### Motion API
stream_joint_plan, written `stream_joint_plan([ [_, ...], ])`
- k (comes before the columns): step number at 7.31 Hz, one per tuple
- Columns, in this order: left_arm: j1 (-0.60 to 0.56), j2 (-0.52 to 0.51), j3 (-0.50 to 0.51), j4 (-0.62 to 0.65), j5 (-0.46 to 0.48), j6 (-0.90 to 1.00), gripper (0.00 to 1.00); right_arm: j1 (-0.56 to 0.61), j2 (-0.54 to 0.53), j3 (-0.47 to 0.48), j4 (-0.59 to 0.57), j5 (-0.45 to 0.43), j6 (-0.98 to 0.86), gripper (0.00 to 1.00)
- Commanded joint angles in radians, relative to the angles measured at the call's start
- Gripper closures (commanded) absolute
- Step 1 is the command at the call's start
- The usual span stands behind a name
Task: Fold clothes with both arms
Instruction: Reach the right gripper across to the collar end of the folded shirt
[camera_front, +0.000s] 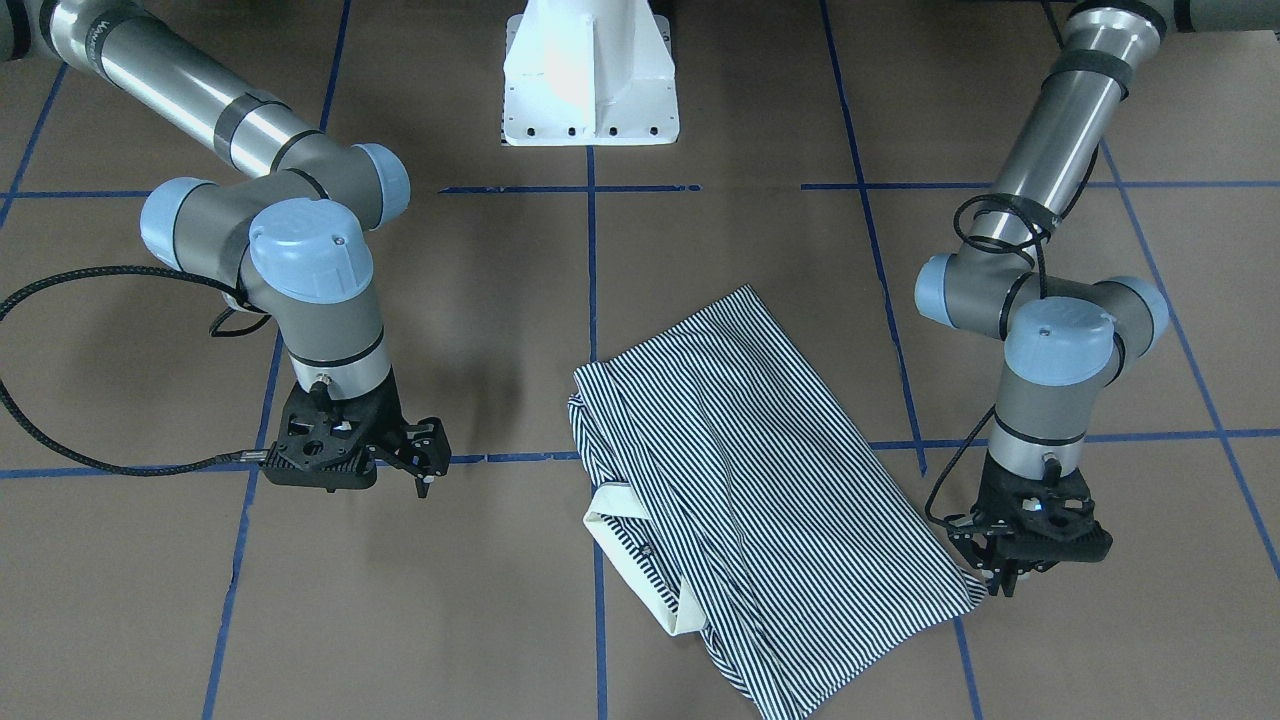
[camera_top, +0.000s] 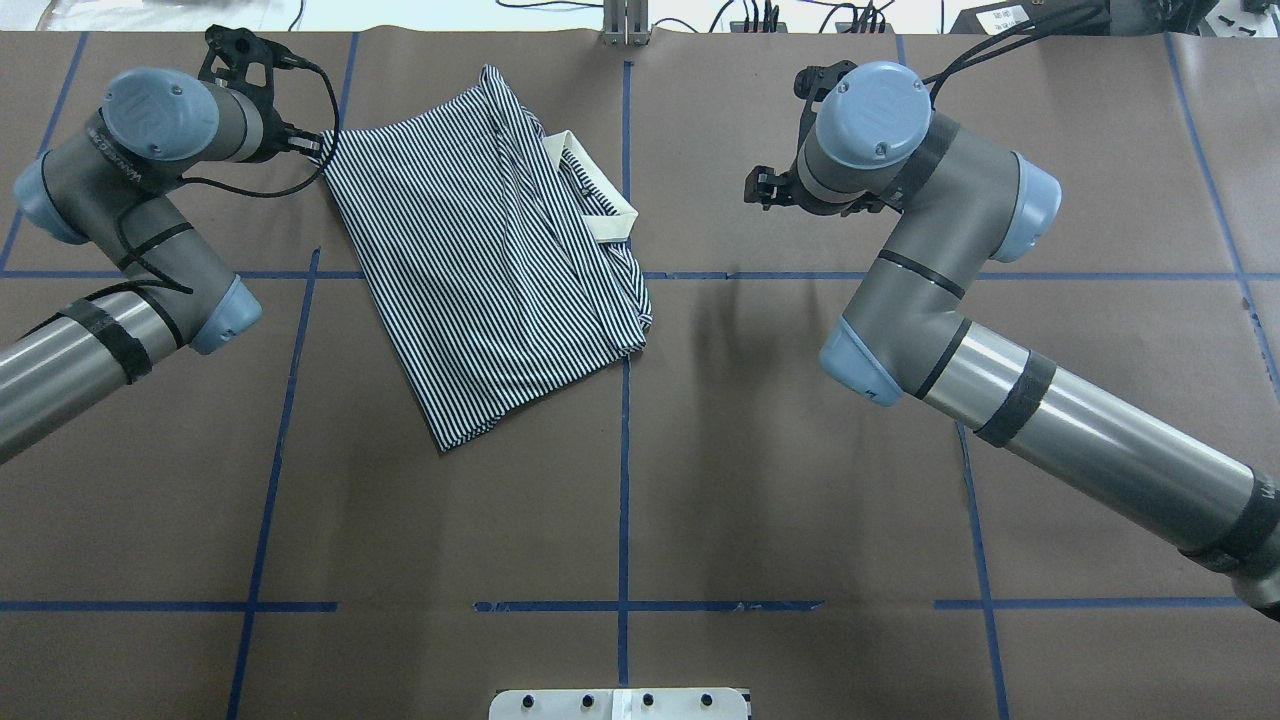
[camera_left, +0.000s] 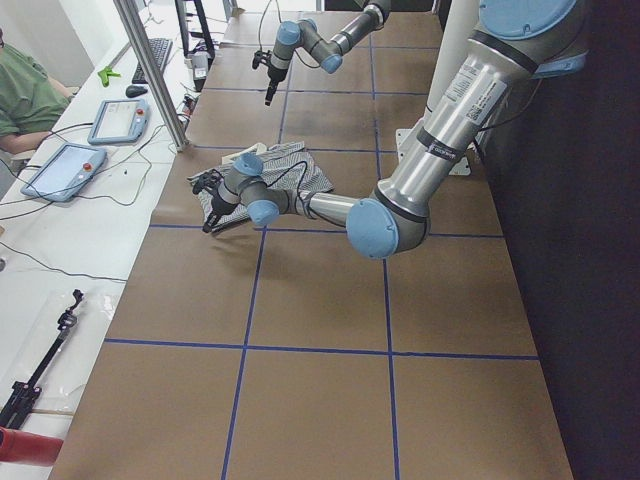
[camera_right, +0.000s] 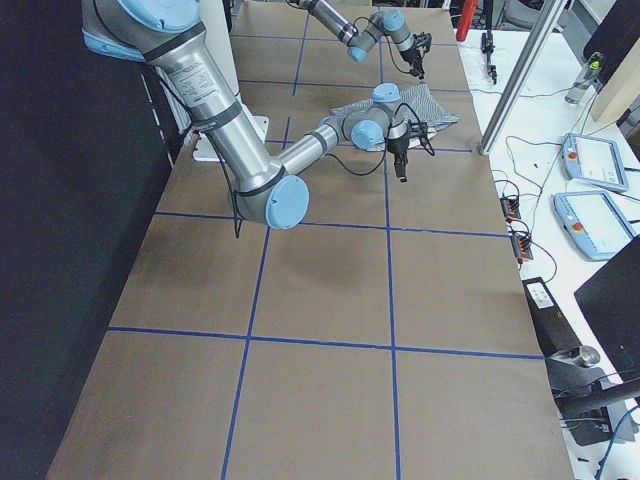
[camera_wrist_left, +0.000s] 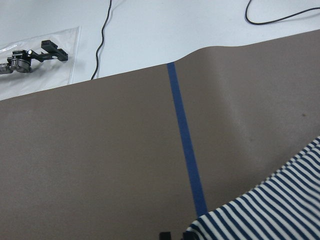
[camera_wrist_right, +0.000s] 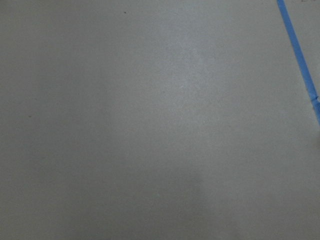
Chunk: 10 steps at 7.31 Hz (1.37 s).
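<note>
The navy-and-white striped polo shirt (camera_front: 760, 480) lies folded into a slanted rectangle on the brown table, cream collar (camera_front: 640, 560) at its edge. In the overhead view the shirt (camera_top: 480, 270) sits left of centre at the far side. My left gripper (camera_front: 1002, 588) is down at the shirt's outer corner, fingers close together and opening beside the fabric; overhead, the left gripper (camera_top: 318, 148) meets that corner. The left wrist view shows striped cloth (camera_wrist_left: 270, 210) at its bottom edge. My right gripper (camera_front: 425, 485) hangs open above bare table, well apart from the shirt, and the right gripper (camera_top: 757, 190) holds nothing.
The white pedestal base (camera_front: 590, 90) stands at the robot's side of the table. Blue tape lines (camera_top: 624, 450) grid the brown surface. Beyond the far edge, a white bench carries teach pendants (camera_left: 60, 170), cables and a black tool (camera_wrist_left: 30, 55); a person's green sleeve (camera_left: 25, 95) shows there.
</note>
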<state>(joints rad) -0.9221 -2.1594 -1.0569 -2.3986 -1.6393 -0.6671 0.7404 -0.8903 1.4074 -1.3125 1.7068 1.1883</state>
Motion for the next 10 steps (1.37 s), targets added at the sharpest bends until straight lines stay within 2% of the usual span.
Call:
stream_joint_plan([
  [1,-0.001,0.012,-0.037,-0.034,-0.034,0.021,0.0,-0.057,0.083,-0.089,0.1,-0.07,0.2,0.07],
  [2,-0.001,0.01,-0.038,-0.034,-0.034,0.018,0.0,-0.093,0.161,-0.172,0.126,-0.119,0.325,0.13],
  [4,-0.001,0.012,-0.038,-0.036,-0.034,0.015,0.0,-0.153,0.31,-0.336,0.141,-0.226,0.478,0.15],
  [7,-0.001,0.012,-0.038,-0.036,-0.034,0.012,0.0,-0.176,0.343,-0.445,0.197,-0.271,0.485,0.16],
  [9,-0.001,0.012,-0.038,-0.037,-0.036,0.012,0.0,-0.185,0.367,-0.479,0.202,-0.282,0.516,0.34],
  [10,-0.001,0.013,-0.038,-0.037,-0.034,0.012,0.0,-0.187,0.367,-0.499,0.231,-0.283,0.519,0.36],
])
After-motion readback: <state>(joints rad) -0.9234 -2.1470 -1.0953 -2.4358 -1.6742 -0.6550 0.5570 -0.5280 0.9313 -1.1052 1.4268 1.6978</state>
